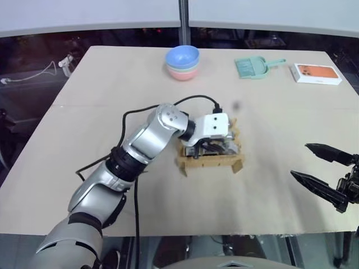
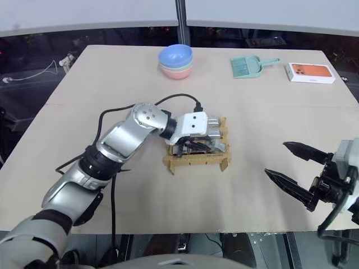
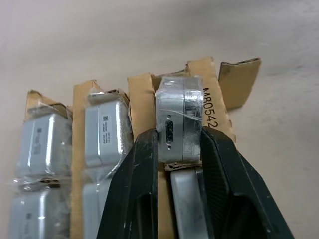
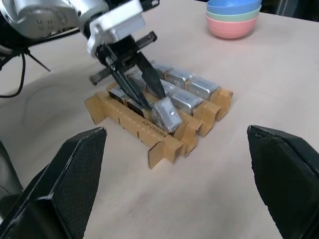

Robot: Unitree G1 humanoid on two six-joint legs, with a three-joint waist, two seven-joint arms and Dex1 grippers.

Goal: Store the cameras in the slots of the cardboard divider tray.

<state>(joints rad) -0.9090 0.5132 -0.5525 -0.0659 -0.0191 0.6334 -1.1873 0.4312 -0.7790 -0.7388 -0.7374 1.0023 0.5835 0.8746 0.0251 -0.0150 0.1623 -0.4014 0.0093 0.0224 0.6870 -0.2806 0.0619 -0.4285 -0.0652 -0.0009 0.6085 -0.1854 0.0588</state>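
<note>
**A:** Looking down from the head camera, what lies around the cardboard tray [image 1: 210, 161]?

**B:** The tray sits near the middle of a tan table [image 1: 84, 140]. The left gripper [image 2: 193, 147] reaches over the tray from its left side, fingers down among the slots. Well to the right of the tray, the right gripper [image 1: 317, 168] hovers above the table with its two black fingers spread wide and nothing between them. Far behind the tray stand stacked bowls [image 1: 182, 62], a green dustpan [image 1: 253, 66] and a white-and-orange box [image 1: 317, 73].

**A:** And from the left wrist?

**B:** The two black fingers [image 3: 137, 189] are clamped on one wrapped camera [image 3: 178, 118], which stands at the tray's end slot beside a cardboard wall with printed lettering. Other silver cameras [image 3: 102, 130] fill the neighbouring rows of the tray, each between brown dividers.

**A:** What does the right wrist add?

**B:** Its own fingertips [image 4: 75, 169] stand far apart, empty, with the tray between and beyond them. Over the tray, the left gripper pinches the camera at the tray's near corner, tilted and partly raised above its slot. More cameras lie in the rows behind it, and the bowls sit far beyond the tray.
</note>
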